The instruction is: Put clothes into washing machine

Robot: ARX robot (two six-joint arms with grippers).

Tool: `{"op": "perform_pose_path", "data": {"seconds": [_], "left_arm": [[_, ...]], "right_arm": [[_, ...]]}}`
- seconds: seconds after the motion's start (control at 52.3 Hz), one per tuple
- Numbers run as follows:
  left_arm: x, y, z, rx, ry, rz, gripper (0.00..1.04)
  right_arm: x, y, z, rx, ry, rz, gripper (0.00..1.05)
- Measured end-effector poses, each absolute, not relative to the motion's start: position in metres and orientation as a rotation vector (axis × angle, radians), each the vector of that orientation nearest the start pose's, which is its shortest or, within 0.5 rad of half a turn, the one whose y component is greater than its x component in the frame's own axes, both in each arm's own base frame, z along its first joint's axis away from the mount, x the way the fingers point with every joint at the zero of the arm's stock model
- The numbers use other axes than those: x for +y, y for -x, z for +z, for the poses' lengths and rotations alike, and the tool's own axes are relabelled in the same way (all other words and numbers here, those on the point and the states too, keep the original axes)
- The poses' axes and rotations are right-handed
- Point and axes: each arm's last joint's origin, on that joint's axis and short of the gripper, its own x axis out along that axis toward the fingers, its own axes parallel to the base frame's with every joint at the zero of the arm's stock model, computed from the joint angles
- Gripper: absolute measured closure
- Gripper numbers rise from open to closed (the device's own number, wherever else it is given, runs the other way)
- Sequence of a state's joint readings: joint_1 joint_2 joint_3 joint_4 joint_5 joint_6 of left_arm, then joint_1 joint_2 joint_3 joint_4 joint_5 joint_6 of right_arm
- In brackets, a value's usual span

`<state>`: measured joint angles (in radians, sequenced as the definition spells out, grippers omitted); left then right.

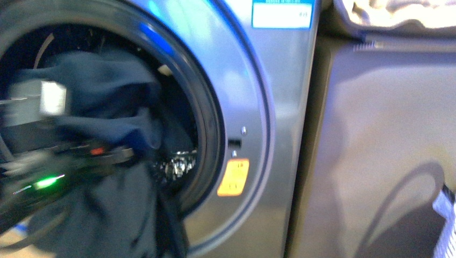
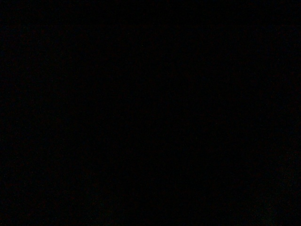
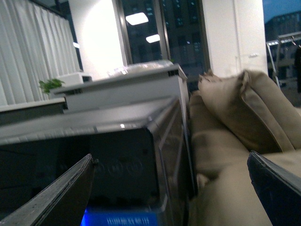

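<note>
In the front view the silver-grey washing machine [image 1: 258,107] fills the left half, its round porthole open. The dark navy clothes [image 1: 107,102] bulge out of the drum opening and hang down over its lower rim. My left arm reaches in from the left, blurred, with a green light; its gripper [image 1: 115,153] is shut on the clothes at the porthole. The left wrist view is dark. My right gripper [image 3: 171,188] is open and empty, its two dark fingers [image 3: 61,195] wide apart, raised above the washing machine's top [image 3: 117,122].
A beige-grey sofa side [image 1: 376,150] stands right against the washer, with a beige cushion [image 3: 244,108] on it. An orange warning sticker [image 1: 233,177] and a blue-white label [image 1: 282,13] sit on the washer front. Windows and white curtains lie behind.
</note>
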<state>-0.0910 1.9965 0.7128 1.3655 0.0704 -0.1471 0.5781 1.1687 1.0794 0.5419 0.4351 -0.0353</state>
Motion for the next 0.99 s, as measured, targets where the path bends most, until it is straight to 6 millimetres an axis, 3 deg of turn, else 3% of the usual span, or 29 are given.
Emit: {"op": "perform_pose_path", "data": {"seconds": [0.115,0.172,0.249,0.268,0.44,0.516,0.708,0.994], "left_arm": [[-0.044,-0.373,0.126,-0.053,0.132,-0.165,0.89],[-0.047,-0.38,0.123,-0.049,0.129,-0.165,0.89],[-0.051,-0.392,0.12,-0.045,0.129,-0.162,0.89],[-0.051,-0.395,0.119,-0.044,0.129,-0.16,0.89],[-0.053,-0.421,0.114,-0.035,0.131,-0.135,0.89],[-0.051,-0.435,0.11,-0.029,0.133,-0.119,0.89],[-0.044,-0.461,0.103,-0.012,0.133,-0.088,0.89],[-0.042,-0.509,0.099,-0.001,0.131,-0.046,0.89]], "right_arm": [[0.127,-0.217,0.373,-0.309,-0.159,0.049,0.08],[0.125,-0.217,0.362,-0.215,-0.114,0.02,0.14],[0.113,-0.21,0.341,-0.085,-0.033,0.028,0.24],[0.106,-0.204,0.328,-0.047,-0.009,0.028,0.3],[0.068,-0.183,0.277,0.001,0.012,0.0,0.6],[0.055,-0.174,0.26,0.002,0.012,0.013,0.75],[0.038,-0.16,0.235,0.007,0.013,0.009,1.03],[0.019,-0.142,0.205,0.003,0.011,0.008,1.02]]}}
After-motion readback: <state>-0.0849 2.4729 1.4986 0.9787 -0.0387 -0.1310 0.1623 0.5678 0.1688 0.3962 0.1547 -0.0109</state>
